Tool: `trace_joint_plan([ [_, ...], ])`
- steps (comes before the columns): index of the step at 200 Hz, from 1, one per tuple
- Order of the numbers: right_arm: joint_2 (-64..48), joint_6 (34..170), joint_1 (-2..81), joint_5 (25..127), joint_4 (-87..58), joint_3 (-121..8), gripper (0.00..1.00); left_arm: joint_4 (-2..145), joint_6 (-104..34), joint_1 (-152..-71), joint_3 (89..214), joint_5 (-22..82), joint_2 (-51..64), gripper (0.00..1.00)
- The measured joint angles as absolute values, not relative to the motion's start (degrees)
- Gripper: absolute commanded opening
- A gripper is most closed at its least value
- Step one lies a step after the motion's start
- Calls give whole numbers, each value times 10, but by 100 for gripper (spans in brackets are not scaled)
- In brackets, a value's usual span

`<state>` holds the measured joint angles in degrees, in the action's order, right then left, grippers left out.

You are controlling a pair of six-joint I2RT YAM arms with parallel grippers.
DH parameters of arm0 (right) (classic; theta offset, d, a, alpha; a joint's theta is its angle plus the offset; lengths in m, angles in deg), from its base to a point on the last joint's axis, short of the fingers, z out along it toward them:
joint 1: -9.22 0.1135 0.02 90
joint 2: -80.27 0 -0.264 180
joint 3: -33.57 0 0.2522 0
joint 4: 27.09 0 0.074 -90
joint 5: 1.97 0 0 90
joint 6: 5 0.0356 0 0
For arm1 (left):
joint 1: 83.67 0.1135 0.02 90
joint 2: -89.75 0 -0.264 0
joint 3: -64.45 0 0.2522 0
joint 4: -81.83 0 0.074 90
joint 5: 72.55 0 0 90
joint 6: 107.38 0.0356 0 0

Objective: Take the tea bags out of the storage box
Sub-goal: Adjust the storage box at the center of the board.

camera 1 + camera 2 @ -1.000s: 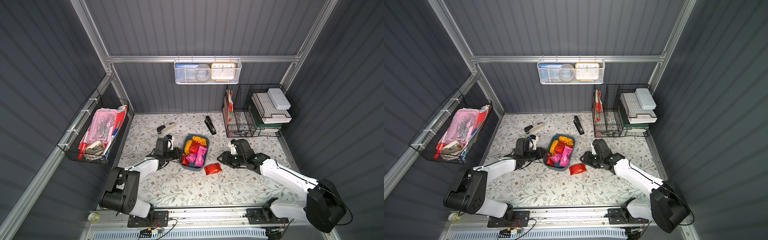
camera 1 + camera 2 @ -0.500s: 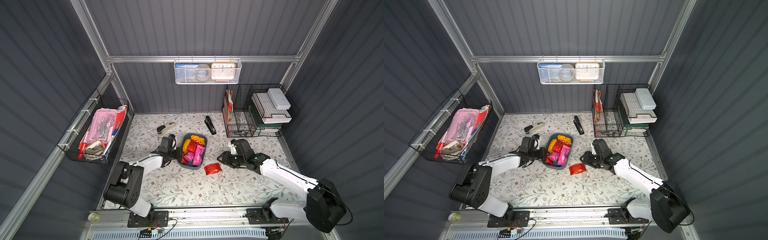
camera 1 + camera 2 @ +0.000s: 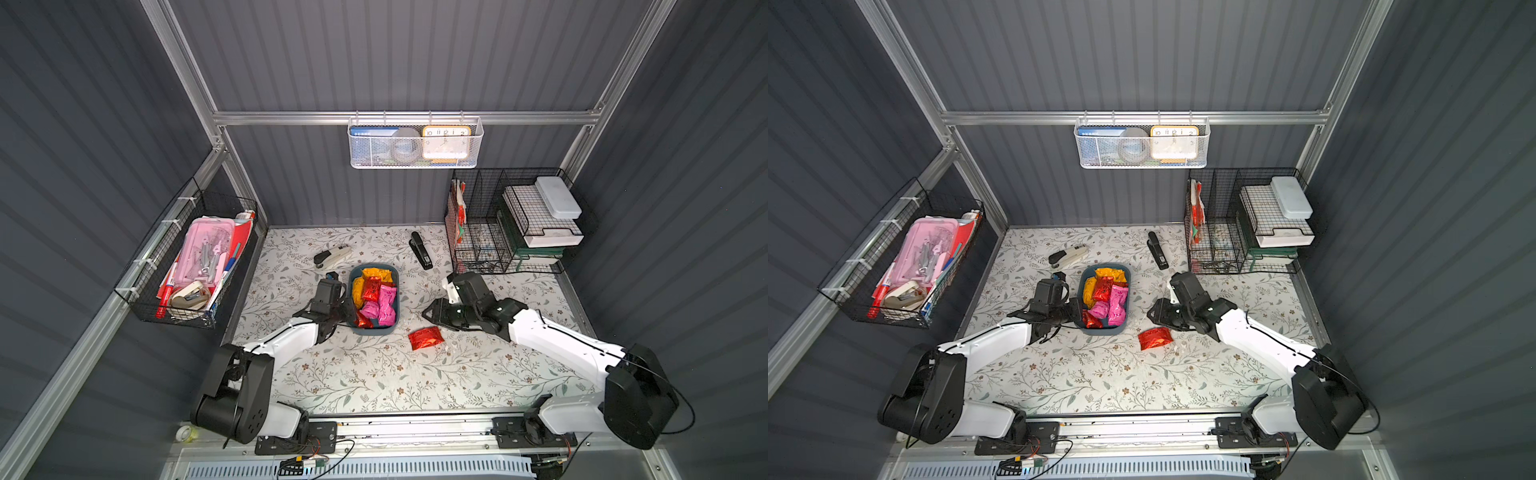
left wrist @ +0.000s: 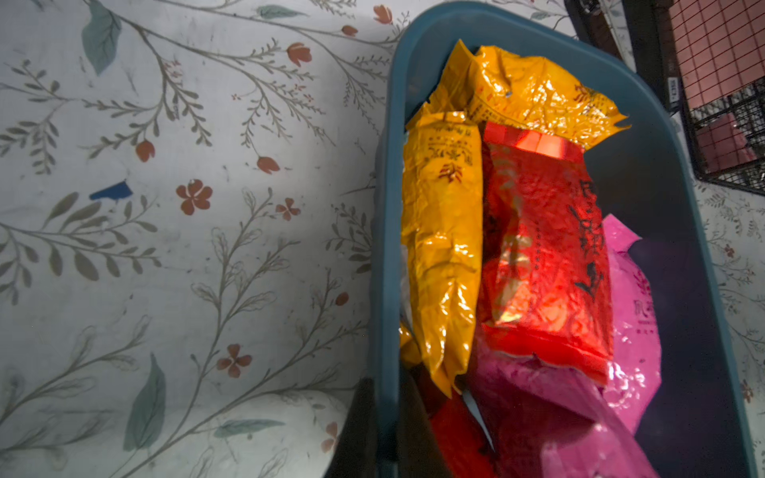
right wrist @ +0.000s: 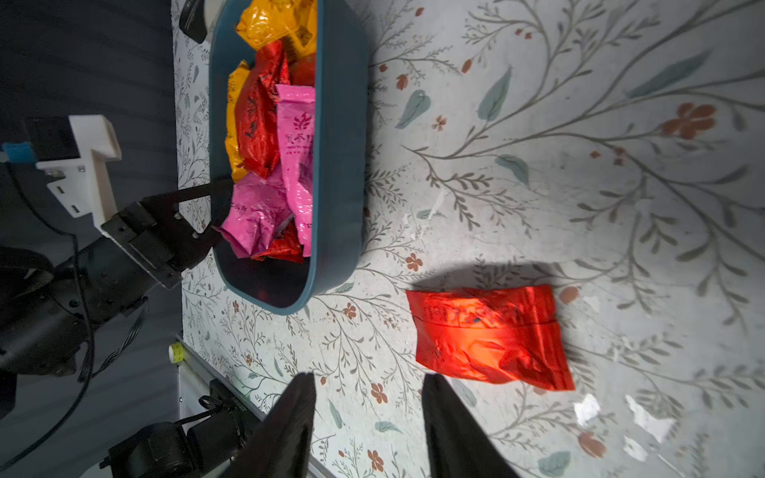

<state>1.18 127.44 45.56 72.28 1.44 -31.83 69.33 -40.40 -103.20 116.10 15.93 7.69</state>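
**Change.** My left gripper has just finished closing. It is now clamping the side wall of the storage box, with one finger outside the wall and one inside. During the closing the storage box has been turning. A second ago it was lying slanted; now its long side is pointing almost straight at the rear edge of the tabletop. My right gripper is moving left toward the storage box with its jaws apart and holding nothing. It is hovering over the bare tabletop just beside the red tea bag.

**Meaning for the task.** I am judging that the box is now braced, so my right gripper can pull sachets without dragging it. Only one sachet is lying outside, between the box and the front edge, so most of the work is remaining.

**Condition of the task items.** The storage box is sitting near the middle of the tabletop, slightly toward the left edge. The tea bags are filling it in a loose, overlapping pile of shiny, crinkled foil.
- Two orange-yellow sachets are lying at the rear end and along the clamped wall.
- One red sachet is lying on top.
- The magenta sachets and another red one are lying toward the front end.
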Motion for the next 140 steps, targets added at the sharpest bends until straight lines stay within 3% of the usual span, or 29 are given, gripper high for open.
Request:
trace_joint_plan([
  [34, -39, 1257, 495, 744, 21, -373, 47, 702, -425, -1032, 1152, 158, 76, 14],
  [63, -94, 1229, 538, 756, 34, -438, 48, 714, -437, -1032, 1152, 158, 76, 37],
  [92, -144, 1183, 575, 770, 48, -497, 52, 719, -449, -1032, 1152, 160, 77, 51],
  [140, -195, 997, 620, 845, 42, -557, 54, 715, -495, -1032, 1151, 160, 169, 60],
])
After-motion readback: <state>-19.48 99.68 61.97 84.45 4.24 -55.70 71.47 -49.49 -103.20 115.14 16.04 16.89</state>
